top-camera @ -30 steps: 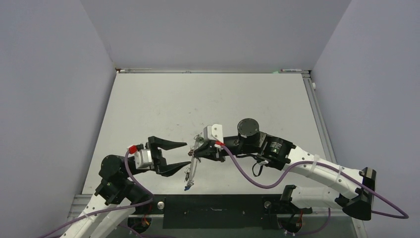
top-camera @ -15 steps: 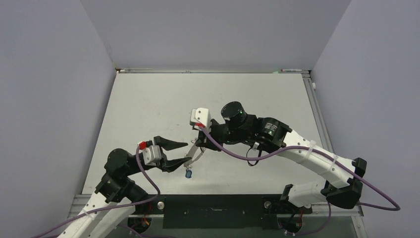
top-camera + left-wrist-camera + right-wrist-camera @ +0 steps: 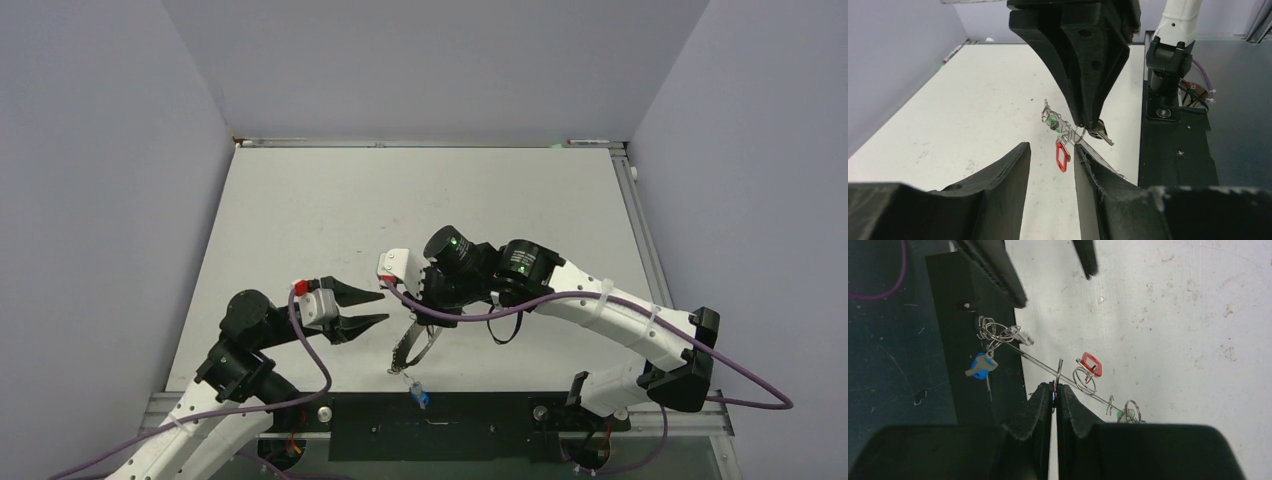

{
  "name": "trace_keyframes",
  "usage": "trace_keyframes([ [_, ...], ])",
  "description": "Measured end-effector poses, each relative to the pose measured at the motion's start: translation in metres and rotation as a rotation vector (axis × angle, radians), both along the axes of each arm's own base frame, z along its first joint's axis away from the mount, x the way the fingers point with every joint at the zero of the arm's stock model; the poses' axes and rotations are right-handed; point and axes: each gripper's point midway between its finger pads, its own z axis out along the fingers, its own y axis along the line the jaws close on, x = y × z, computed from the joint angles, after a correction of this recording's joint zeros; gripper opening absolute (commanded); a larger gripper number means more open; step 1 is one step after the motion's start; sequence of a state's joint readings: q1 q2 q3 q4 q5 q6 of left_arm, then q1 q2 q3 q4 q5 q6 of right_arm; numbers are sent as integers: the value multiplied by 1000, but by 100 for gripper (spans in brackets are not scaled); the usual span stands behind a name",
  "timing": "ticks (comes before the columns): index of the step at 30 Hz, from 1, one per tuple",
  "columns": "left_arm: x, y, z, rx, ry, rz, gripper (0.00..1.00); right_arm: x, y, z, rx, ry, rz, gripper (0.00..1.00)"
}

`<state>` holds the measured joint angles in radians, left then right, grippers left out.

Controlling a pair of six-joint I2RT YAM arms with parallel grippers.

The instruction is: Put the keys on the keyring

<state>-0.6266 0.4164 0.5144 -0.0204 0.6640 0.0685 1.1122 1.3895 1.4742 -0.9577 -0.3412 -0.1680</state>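
Right end effector (image 3: pixel 1054 386) clamped on thin grey metal keyring (image 3: pixel 1040 365), steadying it above worktop (image 3: pixel 300 220) | left end effector (image 3: pixel 385 306) apart, empty, alongside, likely to thread.

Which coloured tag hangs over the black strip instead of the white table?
The blue tag: it dangles above the black strip, while the red tag and green tag hang above the white table.

A flat white desk (image 3: pixel 330 220), scuffed and speckled, sits between pale lilac walls (image 3: pixel 100 150); a black panel (image 3: pixel 440 425) runs along its near edge.
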Motion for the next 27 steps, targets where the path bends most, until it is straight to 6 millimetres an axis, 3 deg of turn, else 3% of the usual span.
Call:
trace_keyframes([
  [9,-8,-11,-9,20,59,-95,31,-29,6,-2,-11,-5,119,5],
  [20,-34,-19,0,-18,59,-237,30,-29,7,-1,-9,-23,140,5],
  [27,-35,-25,-4,-8,96,-262,30,-28,10,6,11,-37,145,5],
])
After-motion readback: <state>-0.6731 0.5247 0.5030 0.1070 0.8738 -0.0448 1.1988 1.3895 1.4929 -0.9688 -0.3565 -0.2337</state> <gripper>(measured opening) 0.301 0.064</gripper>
